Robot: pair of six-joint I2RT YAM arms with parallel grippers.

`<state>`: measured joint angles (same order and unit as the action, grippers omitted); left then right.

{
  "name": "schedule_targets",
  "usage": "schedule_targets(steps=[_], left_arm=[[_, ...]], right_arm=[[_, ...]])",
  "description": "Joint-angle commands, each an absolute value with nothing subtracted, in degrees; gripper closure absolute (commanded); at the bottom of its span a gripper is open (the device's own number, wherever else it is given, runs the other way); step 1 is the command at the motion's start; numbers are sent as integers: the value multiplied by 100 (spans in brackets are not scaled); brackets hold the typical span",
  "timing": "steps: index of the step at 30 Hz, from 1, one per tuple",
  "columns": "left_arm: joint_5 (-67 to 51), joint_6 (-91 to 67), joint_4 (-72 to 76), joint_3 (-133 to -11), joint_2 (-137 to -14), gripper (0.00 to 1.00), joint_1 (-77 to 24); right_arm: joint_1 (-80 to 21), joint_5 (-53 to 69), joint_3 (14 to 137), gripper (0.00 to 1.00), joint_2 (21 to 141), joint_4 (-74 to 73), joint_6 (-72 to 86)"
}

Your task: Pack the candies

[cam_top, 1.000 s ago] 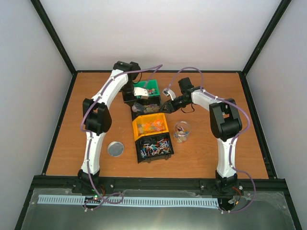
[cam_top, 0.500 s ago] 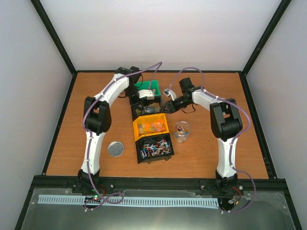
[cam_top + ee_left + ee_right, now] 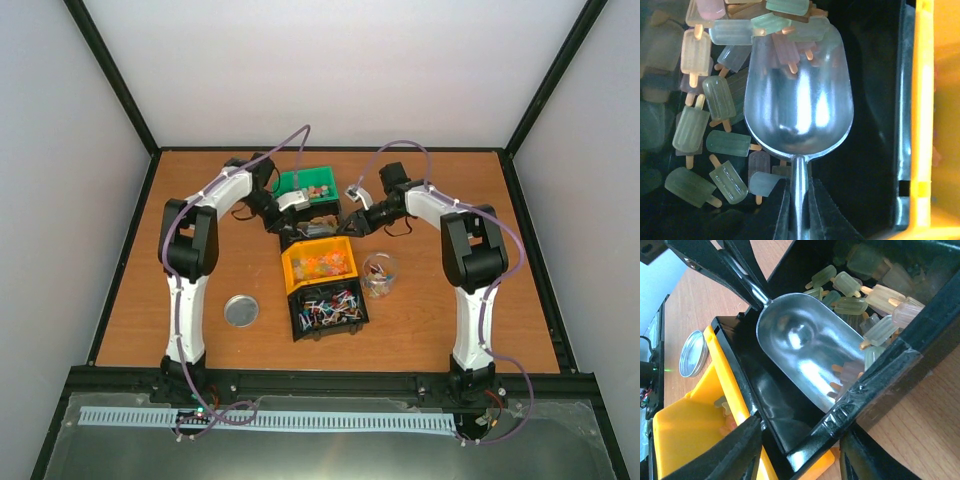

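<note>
The candies (image 3: 720, 97) here are pale popsicle-shaped sweets on little sticks, piled in one end of a black bin (image 3: 902, 100). My left gripper (image 3: 799, 185) is shut on the handle of a silver scoop (image 3: 797, 100). The scoop's bowl lies inside that bin with its front lip against the pile. From the right wrist, the scoop (image 3: 805, 350) and candies (image 3: 850, 305) show inside the bin (image 3: 880, 385). My right gripper (image 3: 800, 435) straddles the bin's near corner, one finger on each side of the wall. From above, both grippers, left (image 3: 295, 205) and right (image 3: 347, 222), meet at this bin (image 3: 305, 232).
A green bin (image 3: 290, 180) stands behind the black one. A yellow bin (image 3: 287, 268) of orange sweets and another black bin (image 3: 297, 322) of red-blue-white ones stand in front. A clear jar (image 3: 379, 275) sits to the right, a round silver lid (image 3: 241, 310) to the left.
My left arm dipped and turned, lowering the scoop in the black bin. The row of bins shifted slightly right. The right gripper stayed at the bin's corner.
</note>
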<state>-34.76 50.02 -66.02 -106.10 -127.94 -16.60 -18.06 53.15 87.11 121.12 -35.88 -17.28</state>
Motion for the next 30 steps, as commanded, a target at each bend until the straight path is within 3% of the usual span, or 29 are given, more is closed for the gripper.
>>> schedule_targets(steps=[1,8,17,30], left_arm=[[-4354,4922,-5056,-10011,-12372,99,-1583],[-4657,4724,-4325,-9499,-12078,99,-1437],[-4787,5080,-4516,-9376,-11916,99,-1200],[-4971,5632,-4346,-8658,-11453,99,-886]], right_arm=[[-1749,5583,8594,54,11892,-3750,-2029],[-1650,5778,8628,40,11747,-3842,-2137],[-1622,5693,8711,19,11765,-4030,-2185],[-1439,5768,8701,13,11574,-4064,-2227]])
